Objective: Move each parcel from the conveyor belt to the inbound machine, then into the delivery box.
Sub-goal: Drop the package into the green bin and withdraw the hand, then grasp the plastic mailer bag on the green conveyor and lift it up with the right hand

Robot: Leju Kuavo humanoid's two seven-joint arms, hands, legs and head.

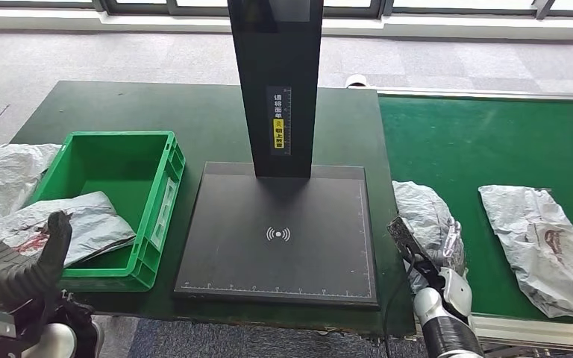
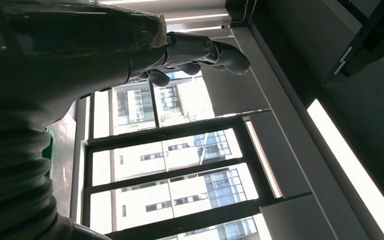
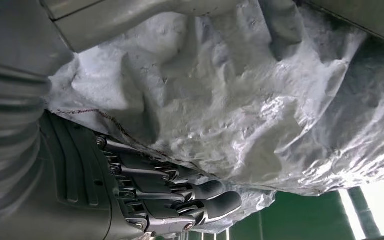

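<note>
A crumpled grey parcel (image 1: 427,216) lies at the left edge of the green conveyor belt (image 1: 477,142), beside the black inbound machine (image 1: 280,231). My right hand (image 1: 416,261) grips its near end. In the right wrist view the parcel (image 3: 230,100) sits pressed between the thumb and the dark fingers (image 3: 180,195). A second flat grey parcel (image 1: 541,246) lies further right on the belt. The green delivery box (image 1: 160,201) stands left of the machine with one grey parcel (image 1: 74,224) inside. My left hand (image 1: 15,272) is raised at the table's near left corner, its fingers (image 2: 195,50) spread and holding nothing.
The machine's black post (image 1: 276,82) rises behind its flat scan plate. Another grey bag (image 1: 4,175) lies on the table left of the box. The dark green table runs behind the box and machine, and grey floor lies beyond it.
</note>
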